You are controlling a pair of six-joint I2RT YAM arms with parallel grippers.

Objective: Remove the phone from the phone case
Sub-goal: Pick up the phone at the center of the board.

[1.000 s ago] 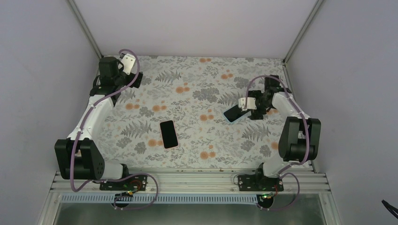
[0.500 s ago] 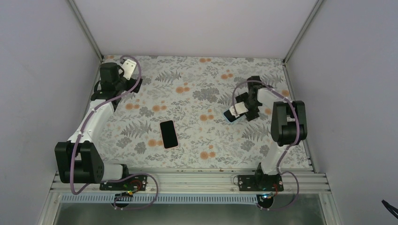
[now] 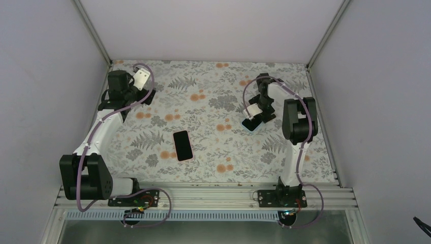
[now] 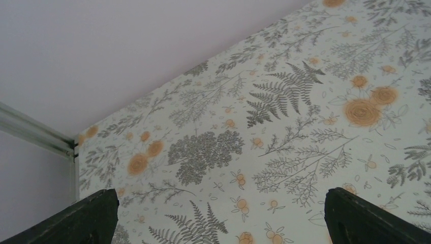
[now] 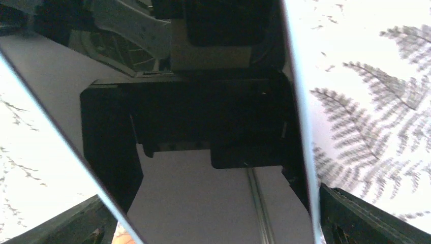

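We saw the right gripper point(image 3: 252, 117) spread wide astride the glossy, blue-rimmed phone point(image 3: 249, 126) right of the frame's centre, the left gripper point(image 4: 218, 216) equally wide over the worktop point(image 3: 213, 96) at upper left, and a second black slab point(image 3: 183, 145) lying mid-frame.

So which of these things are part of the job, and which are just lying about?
Job: phone, pale-blue rim, under the open right claw; black pink-rimmed slab mid-table, phone or case, unclear.
Lying about: flowered cloth; open left claw, moving slowly at the far left corner.
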